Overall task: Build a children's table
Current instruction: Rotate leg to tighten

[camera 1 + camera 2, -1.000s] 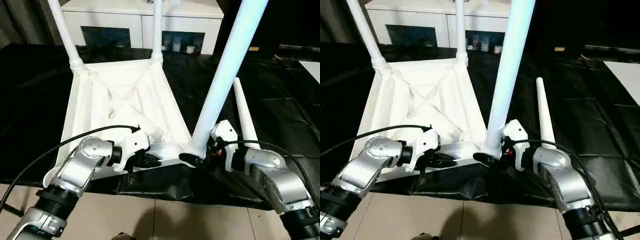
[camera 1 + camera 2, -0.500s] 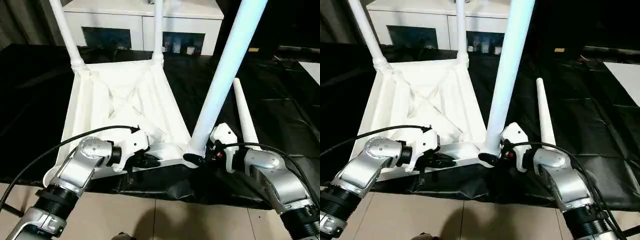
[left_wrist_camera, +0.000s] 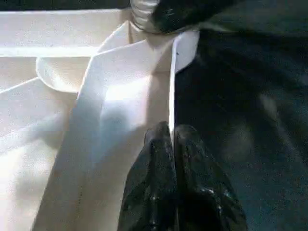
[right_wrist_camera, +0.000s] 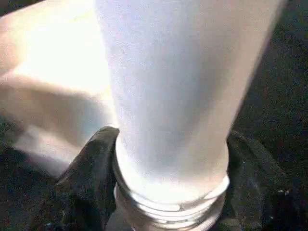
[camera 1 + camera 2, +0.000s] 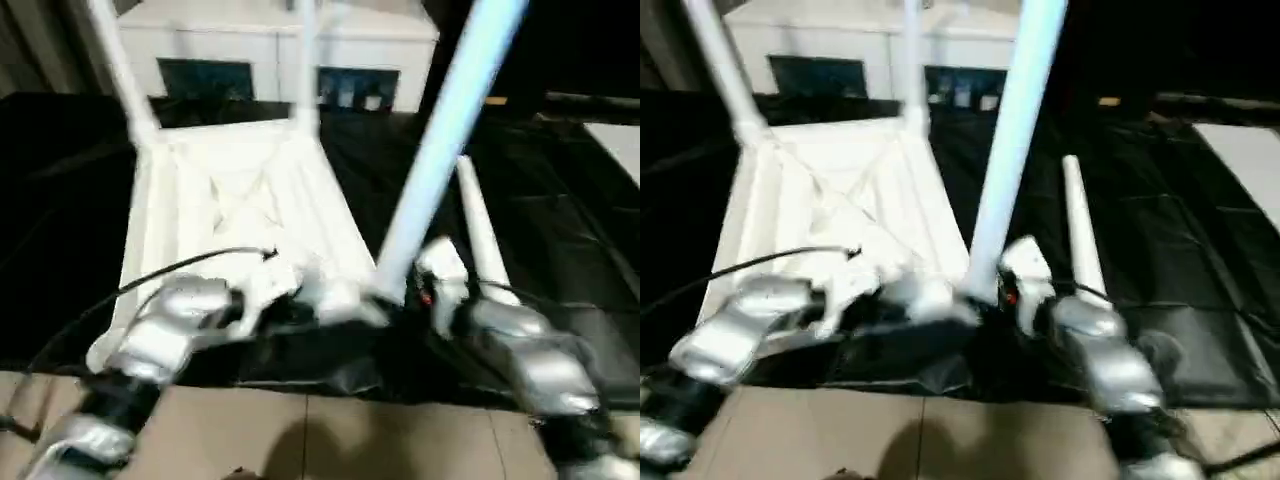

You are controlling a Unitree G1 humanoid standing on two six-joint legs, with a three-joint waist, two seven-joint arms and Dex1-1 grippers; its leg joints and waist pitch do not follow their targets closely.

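**Both grippers at the near edge of the upturned table**

The left gripper (image 3: 172, 139) pinches the thin near rim of the white plastic rectangular tabletop (image 5: 240, 190), one black finger on each side of the wall, pressed nearly together. The tabletop lies upside down on the black sheet (image 5: 560, 200) that covers the work surface, ribbed underside up. Two long tapered white tube legs stand in its far corner sockets: the far-left leg (image 5: 115, 70) and the far-right leg (image 5: 303, 60). At the near right corner a third leg (image 5: 440, 150) rises out of the socket, leaning away to the right. The right gripper (image 4: 168, 144) clasps the base of the third leg, a black finger (image 4: 89, 163) on each side just above its threaded collar. A fourth white leg (image 5: 478, 235) lies loose on the sheet, just right of the tabletop. A white cabinet with glass-fronted shelves (image 5: 260, 45) stands behind.
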